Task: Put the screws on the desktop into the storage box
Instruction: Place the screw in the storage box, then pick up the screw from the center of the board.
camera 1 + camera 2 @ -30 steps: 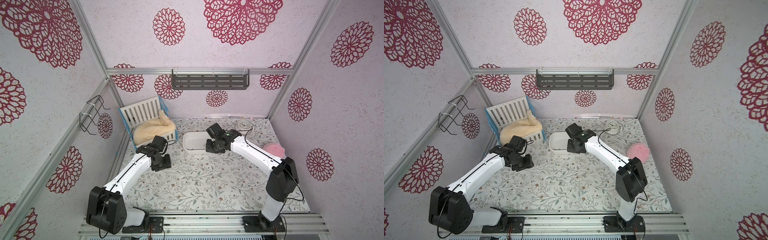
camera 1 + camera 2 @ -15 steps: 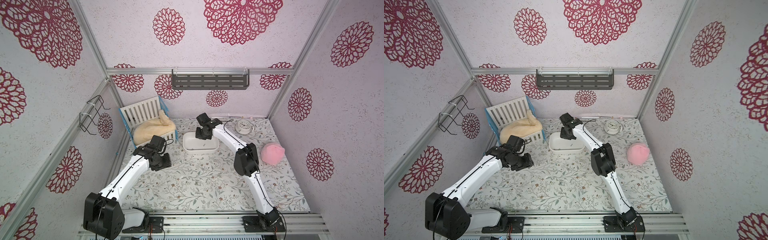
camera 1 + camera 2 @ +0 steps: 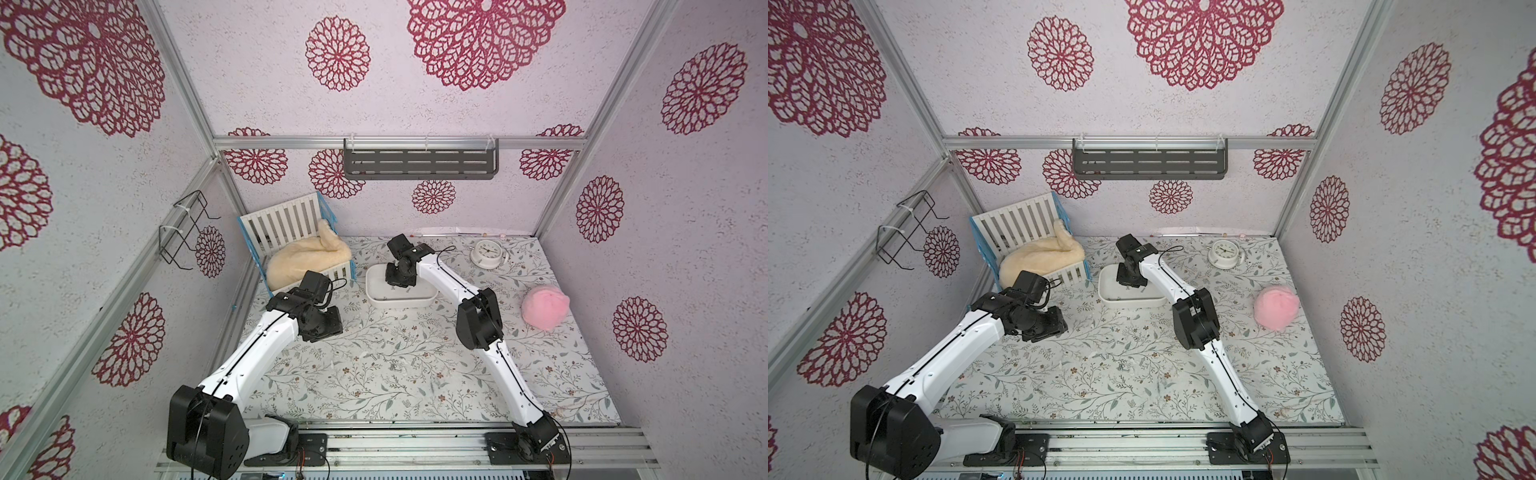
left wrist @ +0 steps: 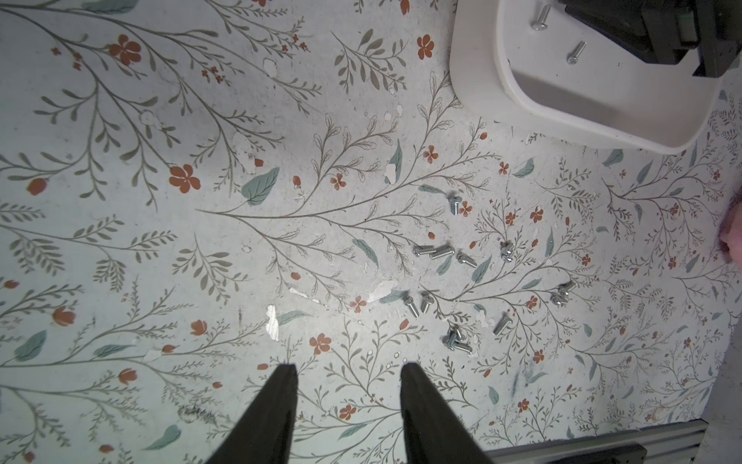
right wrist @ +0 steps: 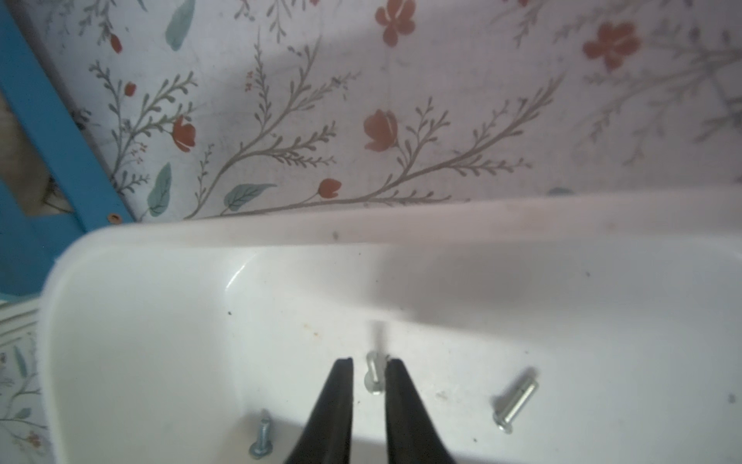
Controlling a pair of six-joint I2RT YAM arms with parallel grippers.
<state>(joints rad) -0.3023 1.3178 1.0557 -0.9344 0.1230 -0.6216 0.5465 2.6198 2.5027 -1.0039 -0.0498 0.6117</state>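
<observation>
The storage box [image 3: 399, 305] [image 3: 1129, 304] stands at the back middle of the desktop [image 3: 415, 395]. My right gripper [image 5: 370, 360] [image 3: 400, 280] hangs inside the box [image 5: 401, 225], jaws a little apart. A blurred screw [image 5: 373, 377] sits in the gap, against one finger and clear of the other. Two more screws [image 5: 516, 399] [image 5: 261, 436] lie on the box floor. Several screws [image 4: 441, 253] are scattered on the desktop [image 4: 160, 241] below the box [image 4: 602, 108]. My left gripper [image 4: 349, 365] [image 3: 328, 328] hovers over the print beside them, open and empty.
A white slatted crib [image 3: 291, 226] with a cream plush [image 3: 307, 259] stands back left, close to the box. An alarm clock [image 3: 487, 253] sits back right and a pink fluffy ball [image 3: 544, 309] at the right. A grey shelf [image 3: 419, 164] hangs on the back wall.
The right arm swung from the box's right side to over its back part. Its shut jaws have parted and the screw has come loose between them. The left arm barely moved.
</observation>
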